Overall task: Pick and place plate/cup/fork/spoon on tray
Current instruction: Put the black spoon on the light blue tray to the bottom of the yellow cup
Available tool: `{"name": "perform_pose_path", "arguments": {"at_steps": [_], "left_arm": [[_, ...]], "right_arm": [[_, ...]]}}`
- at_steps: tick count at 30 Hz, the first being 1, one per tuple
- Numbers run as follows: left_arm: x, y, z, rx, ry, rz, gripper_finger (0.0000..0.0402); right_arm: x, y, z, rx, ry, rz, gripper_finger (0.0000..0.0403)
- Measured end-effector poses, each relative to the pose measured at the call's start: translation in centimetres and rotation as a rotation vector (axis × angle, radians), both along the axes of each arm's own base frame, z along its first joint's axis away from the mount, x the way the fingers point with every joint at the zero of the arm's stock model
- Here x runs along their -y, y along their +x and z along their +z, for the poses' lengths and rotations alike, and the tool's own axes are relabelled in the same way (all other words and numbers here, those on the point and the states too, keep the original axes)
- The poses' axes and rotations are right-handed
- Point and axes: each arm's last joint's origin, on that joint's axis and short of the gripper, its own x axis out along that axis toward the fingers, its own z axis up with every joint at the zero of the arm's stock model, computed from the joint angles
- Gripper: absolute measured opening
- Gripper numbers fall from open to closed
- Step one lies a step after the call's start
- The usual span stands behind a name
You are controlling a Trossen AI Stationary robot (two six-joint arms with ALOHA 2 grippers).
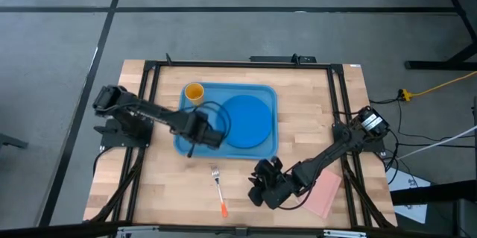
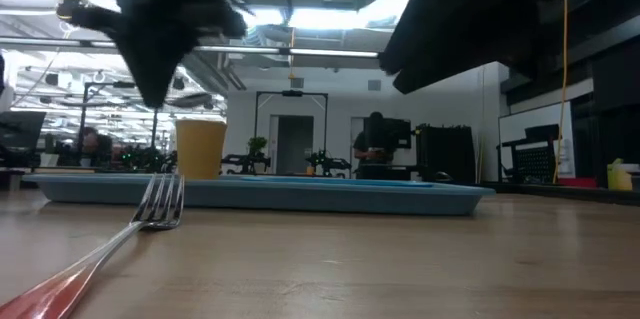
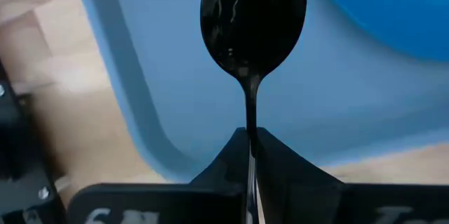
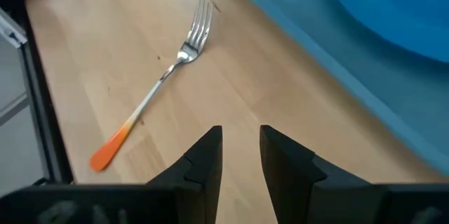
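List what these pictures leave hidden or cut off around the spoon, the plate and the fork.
- Spoon: in the left wrist view the handle vanishes between the left gripper's fingers; in the high view that arm covers most of it.
- Plate: cut off by the edge in both wrist views; in the low view the tray rim hides it.
- Fork: the handle end blurs and runs off the edge in the low view.

You'll find no text you can read here; only cut-off pale marks on the left gripper [image 3: 250, 155] body, too partial to make out.
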Motion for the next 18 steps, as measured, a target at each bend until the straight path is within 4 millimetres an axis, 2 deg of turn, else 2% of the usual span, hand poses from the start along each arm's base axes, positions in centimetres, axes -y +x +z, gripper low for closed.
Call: {"name": "perform_pose_path", "arguments": {"at_steps": [6,13,18], "left_arm": [[-3.2,0.3,-1.1,-0.016,-0.029,0.048,0.0006],[-5.2,-0.9,-5.0,-0.042,-0.11,0.141,0.0006],[-6.3,-1.4,-6.7,-0.011,-0.133,0.195,0.0006]], "right_arm": [[-0.8,-0.5,0.0,0.001,0.0,0.024,0.01],[-1.7,-1.2,0.0,0.001,0.0,0.052,0.01],[-2.0,-1.4,0.0,0.002,0.0,0.061,0.01]]}}
